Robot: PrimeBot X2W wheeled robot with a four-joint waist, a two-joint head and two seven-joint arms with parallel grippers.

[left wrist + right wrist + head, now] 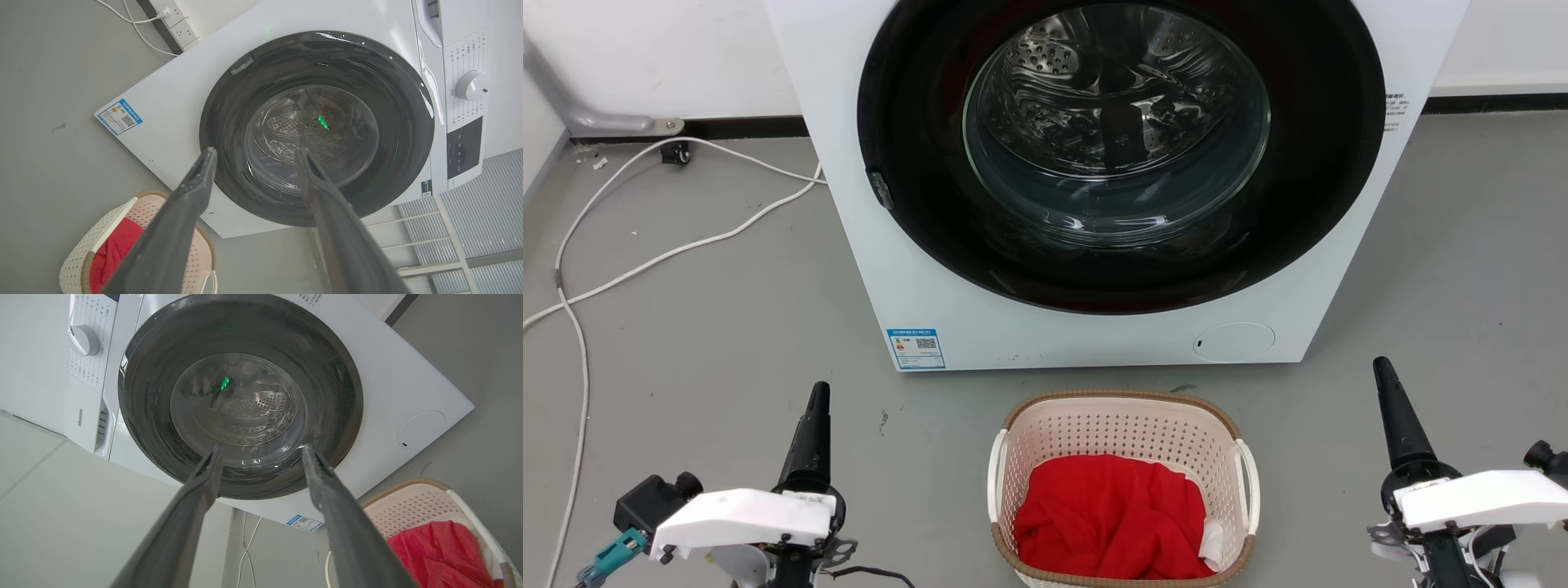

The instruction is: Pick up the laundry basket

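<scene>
The laundry basket [1127, 431] stands on the grey floor just in front of the washing machine, cream-white and perforated with a brown rim and white side handles. A red cloth [1111, 514] lies crumpled inside it. My left gripper [819, 392] hovers to the basket's left and my right gripper [1383, 369] to its right, each well apart from it. In the left wrist view the basket [79, 255] sits at the lower left beside the open, empty left gripper [256, 152]. The right wrist view has the basket [408, 506] at the lower right of the open, empty right gripper [261, 448].
A white front-loading washing machine [931, 286] with a shut round glass door [1115, 139] fills the space behind the basket. White cables [645, 261] trail over the floor at the left, running to a power strip [177, 20]. A white rack [429, 245] stands beside the machine.
</scene>
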